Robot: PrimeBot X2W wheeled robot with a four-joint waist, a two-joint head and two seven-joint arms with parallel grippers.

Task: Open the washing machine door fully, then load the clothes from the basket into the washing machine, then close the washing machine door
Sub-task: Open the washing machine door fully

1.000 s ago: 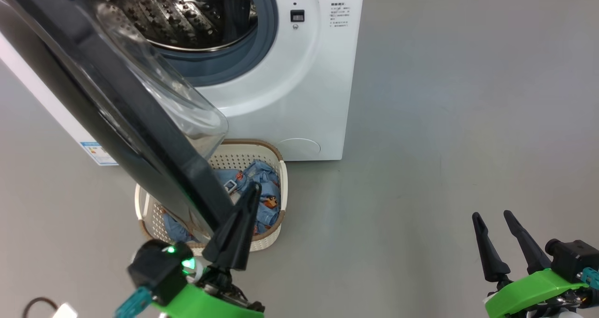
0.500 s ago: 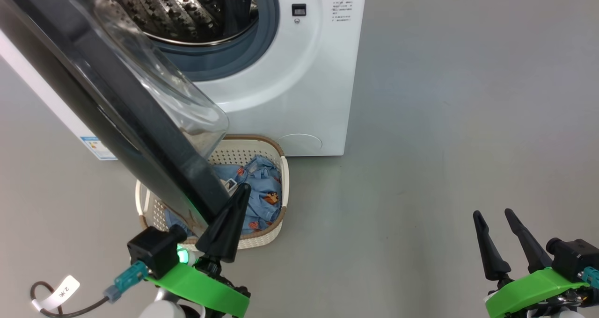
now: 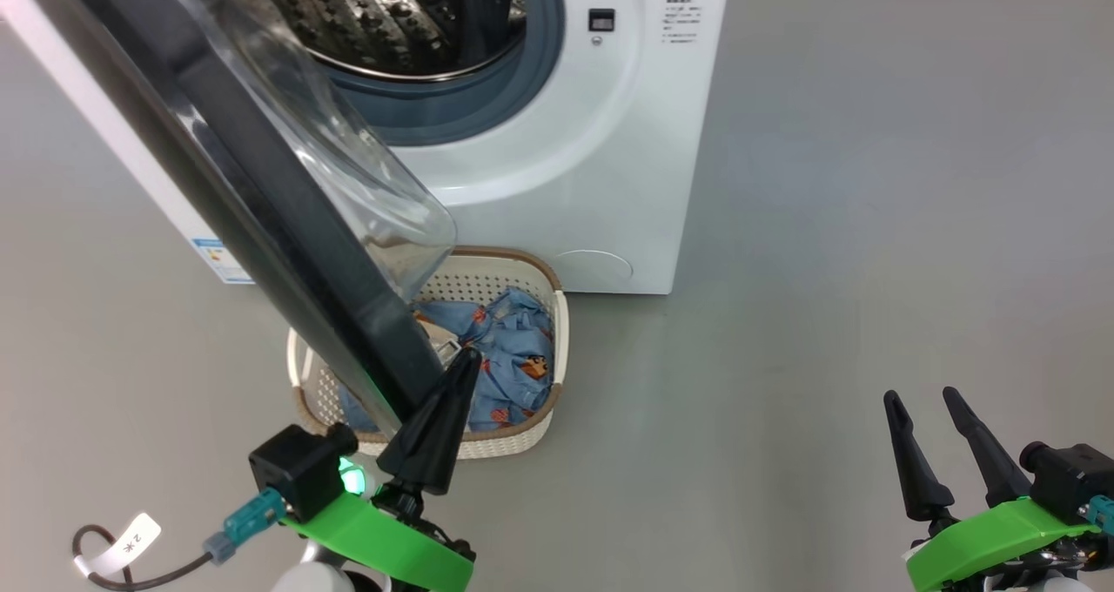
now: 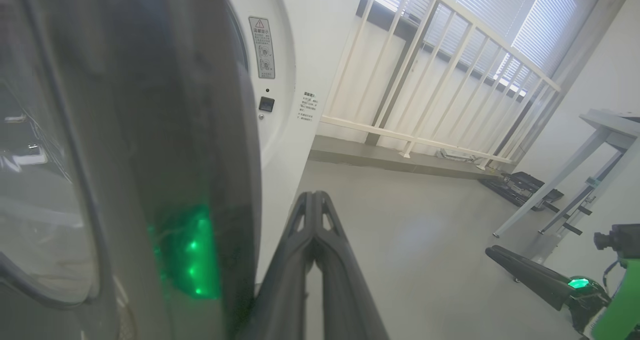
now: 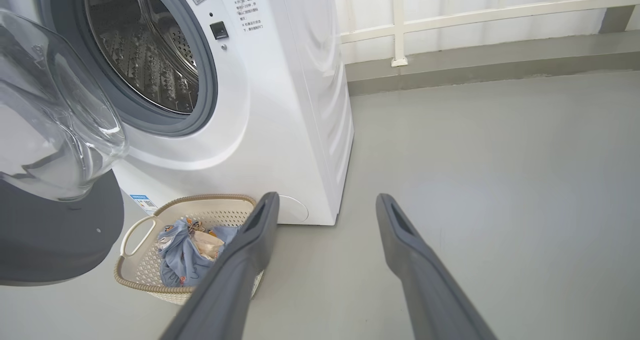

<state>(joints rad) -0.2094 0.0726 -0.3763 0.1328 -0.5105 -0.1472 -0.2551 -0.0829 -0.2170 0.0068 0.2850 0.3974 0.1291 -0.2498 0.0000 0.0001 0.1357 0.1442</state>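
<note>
— Which way does the washing machine door (image 3: 261,200) point for us?
— We see it nearly edge-on in the head view. Its long axis runs from upper left down to the middle, and its glass bowl (image 3: 348,165) bulges right, toward the washing machine (image 3: 566,183). It stands swung out from the open drum (image 3: 392,17). Its lower end covers the left part of the basket (image 3: 487,283), which sits on the floor (image 3: 827,270) just in front of the machine with the clothes (image 3: 513,357) in it.
— And our arms?
— Our left gripper (image 3: 468,357) is pinched together on nothing, fingers pointing up the view. It sits just beside the door's lower edge on the bowl side; we cannot tell whether it touches. Our right gripper (image 3: 919,393) rests low at the right, fingers spread and empty, well apart from everything.
— What differs from a second ago?
— The whole view has slid right, so our camera moved. Measured against the machine, the door's lower end stands a little farther left. Our left wrist sits lower, its tagged cable (image 3: 139,557) showing. The right gripper is unchanged.
</note>
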